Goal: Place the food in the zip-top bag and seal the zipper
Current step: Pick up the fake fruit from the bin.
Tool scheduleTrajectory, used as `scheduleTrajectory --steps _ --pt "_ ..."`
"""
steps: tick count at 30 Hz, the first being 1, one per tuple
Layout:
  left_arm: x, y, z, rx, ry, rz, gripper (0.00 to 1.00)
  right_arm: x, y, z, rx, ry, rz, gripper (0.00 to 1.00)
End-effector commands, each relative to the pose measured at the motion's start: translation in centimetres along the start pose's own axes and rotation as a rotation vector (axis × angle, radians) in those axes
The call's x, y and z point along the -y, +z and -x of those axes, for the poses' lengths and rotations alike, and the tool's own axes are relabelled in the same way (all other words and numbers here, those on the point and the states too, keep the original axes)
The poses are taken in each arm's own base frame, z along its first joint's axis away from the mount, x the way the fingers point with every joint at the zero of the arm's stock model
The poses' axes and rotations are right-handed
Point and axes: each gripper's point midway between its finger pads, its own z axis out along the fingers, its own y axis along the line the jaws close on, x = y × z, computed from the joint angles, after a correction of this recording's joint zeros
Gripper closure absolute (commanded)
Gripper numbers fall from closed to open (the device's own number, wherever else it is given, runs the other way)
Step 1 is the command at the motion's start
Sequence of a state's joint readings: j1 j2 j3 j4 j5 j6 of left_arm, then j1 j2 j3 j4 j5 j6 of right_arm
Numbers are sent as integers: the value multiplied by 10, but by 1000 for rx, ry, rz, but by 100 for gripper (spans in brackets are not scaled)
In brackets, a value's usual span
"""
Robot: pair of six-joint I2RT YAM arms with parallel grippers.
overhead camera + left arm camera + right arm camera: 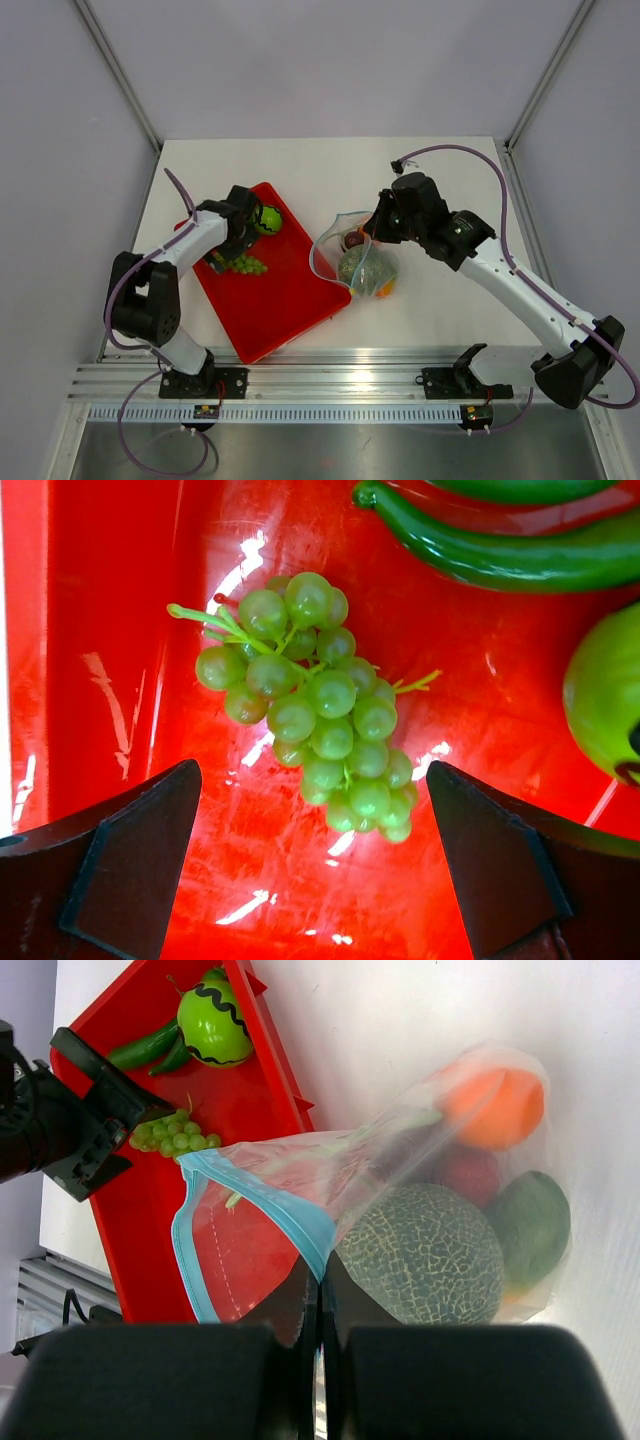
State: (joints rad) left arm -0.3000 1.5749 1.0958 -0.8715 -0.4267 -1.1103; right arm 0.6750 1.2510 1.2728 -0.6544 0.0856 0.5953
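Note:
A green grape bunch (320,710) lies on the red tray (120,630). My left gripper (315,860) hangs just above it, open, with its fingers (130,850) either side of the bunch's lower end and touching nothing. A round green fruit (267,218) and green chili peppers (510,555) also lie on the tray. The zip-top bag (365,265) rests right of the tray with its mouth open. It holds a netted melon (420,1255), an orange (495,1105), a red fruit (465,1172) and a green mango (530,1225). My right gripper (320,1290) is shut on the bag at its blue zipper (290,1215).
The red tray (270,310) lies at an angle on the white table, its right edge close to the bag's mouth. Metal rails run along the table's near edge by the arm bases. Grey walls enclose the table on three sides.

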Motion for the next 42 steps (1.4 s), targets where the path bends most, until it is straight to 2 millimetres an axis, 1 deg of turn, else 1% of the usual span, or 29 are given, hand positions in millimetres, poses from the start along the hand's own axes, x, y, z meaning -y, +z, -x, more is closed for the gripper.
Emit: scheduleTrajectory --steps 1,3,6,9,13,15,18,22,24,27,29,31,32,35,36,38,39,40,42 --pt "17 1 18 79 -80 -1 2 -13 -6 14 49 12 60 100" --pt "18 9 16 80 -79 22 3 -12 -8 13 45 12 58 100" --pt "18 17 14 85 -87 41 8 -9 -9 10 39 11 48 100" --pt "17 24 8 71 -85 50 11 -5 -11 8 39 12 36 100" --pt "21 31 3 60 -83 38 14 -5 -12 7 36 16 34 100" --pt "22 34 1 58 -85 40 17 -5 -13 8 38 20 37 100" --pt "26 42 -6 35 -86 27 20 -4 -15 6 36 23 34 100" --pt "27 45 -7 42 -99 14 23 -1 -17 4 35 25 26 100" --pt "24 48 -10 41 -100 24 23 0 -18 4 37 25 20 100" --pt "20 53 -14 37 -101 31 29 2 -20 4 39 25 15 100" --pt "18 55 -16 37 -100 35 39 1 -20 4 37 27 16 100" --pt "17 56 -14 47 -92 41 51 0 -22 6 39 27 18 100" --pt "15 56 -11 63 -86 52 60 1 -22 5 37 29 13 100" --pt "11 44 0 95 -73 59 71 1 -25 7 42 22 12 100" --pt "13 32 7 110 -72 27 71 1 -27 8 46 24 11 100" --pt "12 19 15 133 -72 1 73 2 -28 9 50 23 11 100" --pt "11 10 20 150 -58 -18 79 2 -28 8 50 23 8 100" --pt "12 -6 29 174 -67 -61 80 1 -29 9 54 30 14 100" --pt "13 -24 38 210 -33 -115 81 1 -28 9 51 32 13 100"
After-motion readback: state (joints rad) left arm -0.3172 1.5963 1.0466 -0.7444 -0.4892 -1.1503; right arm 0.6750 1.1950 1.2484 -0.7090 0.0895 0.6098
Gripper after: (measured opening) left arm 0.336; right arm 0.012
